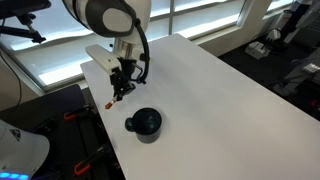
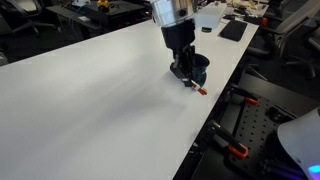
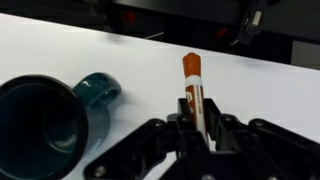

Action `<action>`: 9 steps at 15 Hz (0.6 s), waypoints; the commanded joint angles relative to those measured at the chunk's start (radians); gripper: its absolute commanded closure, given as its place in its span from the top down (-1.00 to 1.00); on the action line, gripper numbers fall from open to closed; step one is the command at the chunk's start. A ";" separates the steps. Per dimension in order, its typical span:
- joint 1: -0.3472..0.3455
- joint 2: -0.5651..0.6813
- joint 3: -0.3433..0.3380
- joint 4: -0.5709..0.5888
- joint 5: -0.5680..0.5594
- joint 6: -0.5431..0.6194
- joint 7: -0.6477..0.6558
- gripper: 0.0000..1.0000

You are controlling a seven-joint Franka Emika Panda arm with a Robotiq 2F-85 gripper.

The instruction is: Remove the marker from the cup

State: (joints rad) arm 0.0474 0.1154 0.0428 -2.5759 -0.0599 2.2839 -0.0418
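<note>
Daylight from the windows (image 1: 200, 15) floods the white table (image 1: 220, 90), which glares almost featureless in both exterior views. The wrist view is dimmer, its gripper (image 3: 196, 118) blurred up close around the sharper marker (image 3: 192, 78).

Env.: robotics lab in an office-type workspace. Indicators, both exterior views:
- large white bench (image 1: 220, 90) w/ robot arm (image 1: 112, 18) working over it
- orange-handled clamps (image 2: 236, 151) on dark frame at bench edge
- row of bright windows (image 1: 200, 15) behind bench
- dark equip. (image 1: 290, 40) beyond far side
- background desks (image 2: 90, 10) cluttered w/ misc. gear
</note>
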 commanded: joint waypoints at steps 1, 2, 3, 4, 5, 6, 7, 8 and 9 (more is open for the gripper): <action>0.005 0.037 0.003 -0.015 -0.005 0.160 0.026 -0.90; 0.004 0.047 0.003 -0.019 -0.003 0.205 0.022 -0.90; 0.005 0.058 0.002 -0.023 -0.006 0.241 0.022 -0.90; 0.005 0.069 0.001 -0.025 -0.008 0.271 0.021 -0.90; 0.006 0.079 0.000 -0.028 -0.012 0.297 0.022 -0.90; 0.007 0.088 -0.002 -0.030 -0.016 0.317 0.024 -0.90; 0.010 0.098 -0.005 -0.029 -0.024 0.326 0.030 -0.90; 0.011 0.107 -0.008 -0.027 -0.029 0.329 0.032 -0.90; 0.014 0.116 -0.015 -0.028 -0.042 0.346 0.045 -0.90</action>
State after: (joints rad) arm 0.0476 0.2182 0.0424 -2.5906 -0.0643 2.5847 -0.0409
